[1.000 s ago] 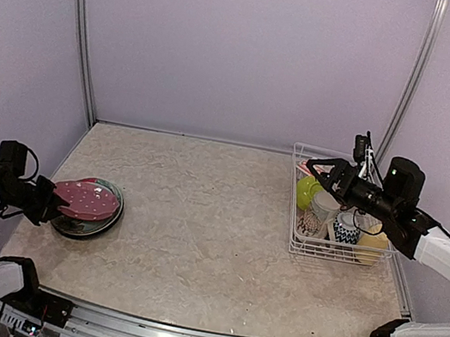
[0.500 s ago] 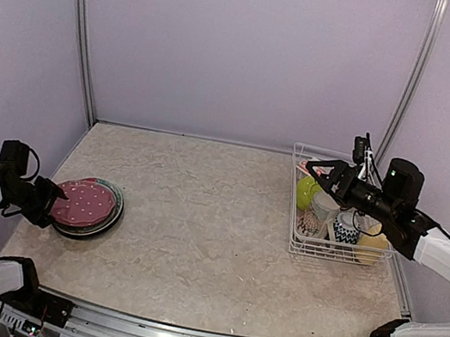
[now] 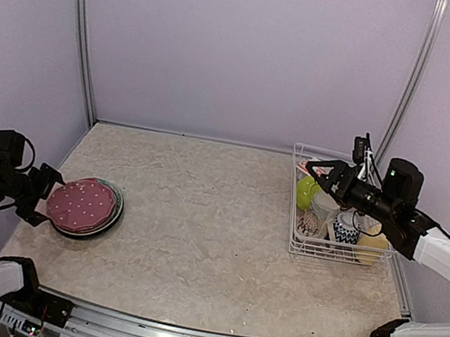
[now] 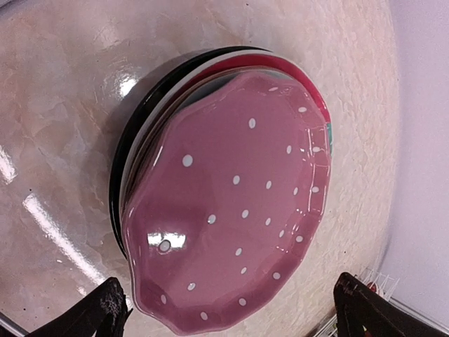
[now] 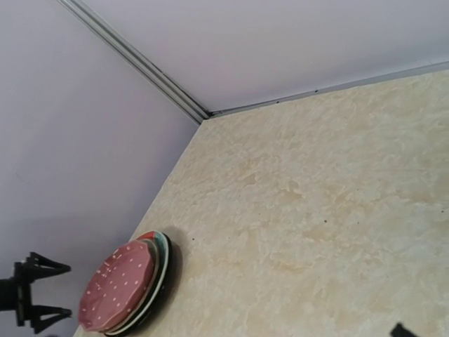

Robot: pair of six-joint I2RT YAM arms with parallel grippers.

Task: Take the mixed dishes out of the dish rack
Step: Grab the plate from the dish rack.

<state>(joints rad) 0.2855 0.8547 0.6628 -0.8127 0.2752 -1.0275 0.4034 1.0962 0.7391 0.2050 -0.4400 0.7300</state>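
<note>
Two wrist views look towards the left end of the table, while only the top view takes in the whole rectangular white wire dish rack (image 3: pixel 332 255), set at the right edge. From above, the left gripper (image 3: pixel 44 196) is seen just beside a stack of plates (image 3: pixel 113 216), its fingers spread wide with nothing held. Finer detail is given by the left wrist view: a red scalloped plate with white dots (image 4: pixel 231 210) is laid on top, and red, teal, white and black rims are stepped beneath it. In the right wrist view the same stack is seen far off, and almost nothing of that gripper's own fingers is shown. From above, the right gripper (image 3: pixel 313 171) is seen over the rack's far left corner, fingers parted and empty.

Inside the rack are a lime-green bowl (image 3: pixel 306 192), a pale cup (image 3: pixel 323 205), a small patterned bowl (image 3: pixel 311 226), a dark-patterned mug (image 3: pixel 345 229) and a pale-yellow mug (image 3: pixel 373 245).

The beige marbled tabletop (image 3: pixel 216 219) is enclosed by lilac walls (image 3: pixel 246 50) with metal corner rails (image 3: pixel 84 30).
</note>
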